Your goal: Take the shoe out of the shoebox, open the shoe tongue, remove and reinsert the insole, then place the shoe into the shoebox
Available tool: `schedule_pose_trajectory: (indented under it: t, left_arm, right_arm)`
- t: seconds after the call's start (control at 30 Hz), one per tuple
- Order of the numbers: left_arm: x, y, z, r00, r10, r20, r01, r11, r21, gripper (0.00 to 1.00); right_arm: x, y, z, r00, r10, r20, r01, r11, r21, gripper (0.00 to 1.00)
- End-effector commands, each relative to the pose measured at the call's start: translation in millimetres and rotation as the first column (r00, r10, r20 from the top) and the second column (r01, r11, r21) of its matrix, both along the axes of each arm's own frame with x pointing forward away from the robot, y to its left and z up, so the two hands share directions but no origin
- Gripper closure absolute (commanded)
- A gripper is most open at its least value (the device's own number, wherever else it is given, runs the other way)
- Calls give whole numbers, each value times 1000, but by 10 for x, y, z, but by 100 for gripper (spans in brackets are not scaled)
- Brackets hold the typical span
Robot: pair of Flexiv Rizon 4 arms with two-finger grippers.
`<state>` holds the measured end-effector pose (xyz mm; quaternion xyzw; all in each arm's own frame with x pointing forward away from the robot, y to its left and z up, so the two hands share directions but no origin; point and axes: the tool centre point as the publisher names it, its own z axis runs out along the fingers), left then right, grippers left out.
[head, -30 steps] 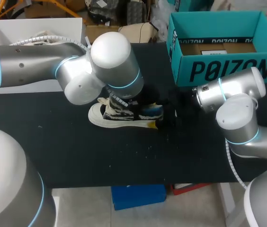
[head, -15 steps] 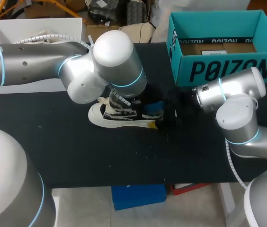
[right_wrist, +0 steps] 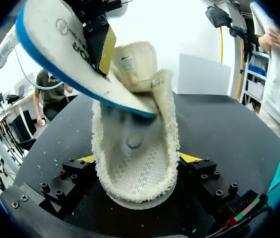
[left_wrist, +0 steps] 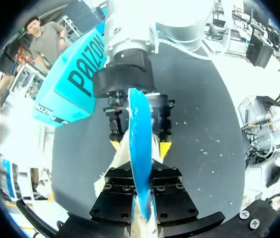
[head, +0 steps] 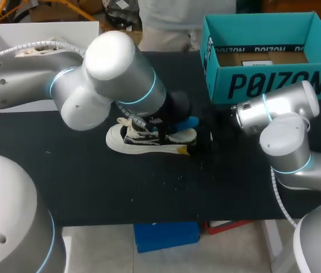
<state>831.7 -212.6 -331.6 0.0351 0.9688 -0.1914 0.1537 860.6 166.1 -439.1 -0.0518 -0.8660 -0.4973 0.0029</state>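
Observation:
A cream shoe with black-and-white striped sides point(head: 143, 139) stands on the black table, heel to the right. My right gripper point(head: 206, 136) is shut on its heel, and its yellow fingertips point(right_wrist: 189, 157) press the fuzzy collar point(right_wrist: 135, 193) from both sides. My left gripper point(left_wrist: 142, 186) is shut on the blue-edged insole point(left_wrist: 139, 134), held edge-on over the shoe opening. Seen from the right wrist, the insole point(right_wrist: 60, 54) slants up out of the shoe, with only its end still at the opening. From overhead the insole's blue tip point(head: 188, 122) shows just above the heel. The tongue point(right_wrist: 137, 62) stands up.
The teal shoebox point(head: 263, 57) stands open at the back right, close behind my right arm, and shows as shoebox point(left_wrist: 75, 84) beyond the shoe. A white box point(head: 12, 40) sits at the back left, under my left arm. The table's front half is bare.
My left gripper closed on the insole and drew it up and out of the shoe. The left arm swung back to the left. The right arm and the shoe stayed put.

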Motion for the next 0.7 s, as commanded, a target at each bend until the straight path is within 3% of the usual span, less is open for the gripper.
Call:
schedule_pose_trajectory:
  t: [0.03, 0.37, 0.7]
  left_arm:
    - [-89, 91, 264, 999, -33, -16, 32, 997, -77, 100]
    - [-123, -225, 873, 992, -125, -23, 112, 945, -308, 100]
    - [-156, -530, 1607, 974, -228, -17, 184, 826, -532, 100]
  right_arm:
    - [-6, 5, -33, 1000, -1, -1, 1, 1000, -1, 100]
    - [-6, 5, -33, 1000, -1, -1, 1, 1000, -1, 100]
    - [-6, 5, -33, 1000, -1, -1, 1, 1000, -1, 100]
